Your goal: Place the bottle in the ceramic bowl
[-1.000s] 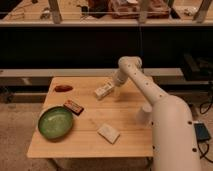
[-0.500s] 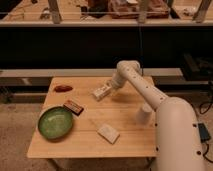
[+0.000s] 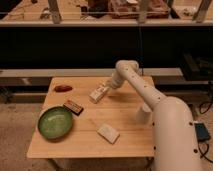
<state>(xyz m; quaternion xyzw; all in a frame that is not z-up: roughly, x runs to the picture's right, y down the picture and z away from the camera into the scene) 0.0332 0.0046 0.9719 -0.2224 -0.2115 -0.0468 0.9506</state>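
The small whitish bottle (image 3: 98, 94) lies tilted at the end of my arm, on the far middle of the wooden table (image 3: 125, 145). My gripper (image 3: 106, 89) is closing on the bottle's right end, and the bottle still lies on the tabletop. The green ceramic bowl (image 3: 55, 122) sits at the table's front left, well to the left of and nearer than the bottle. The bowl is empty.
A dark brown bar (image 3: 73, 106) lies between the bottle and the bowl. A red item (image 3: 63, 88) lies at the far left. A flat white packet (image 3: 108, 133) lies at the front middle. An upright white cup (image 3: 144, 113) stands at the right, by my arm.
My gripper and the bottle have moved a little to the left and toward the front, in the direction of the bowl. Nothing else has moved.
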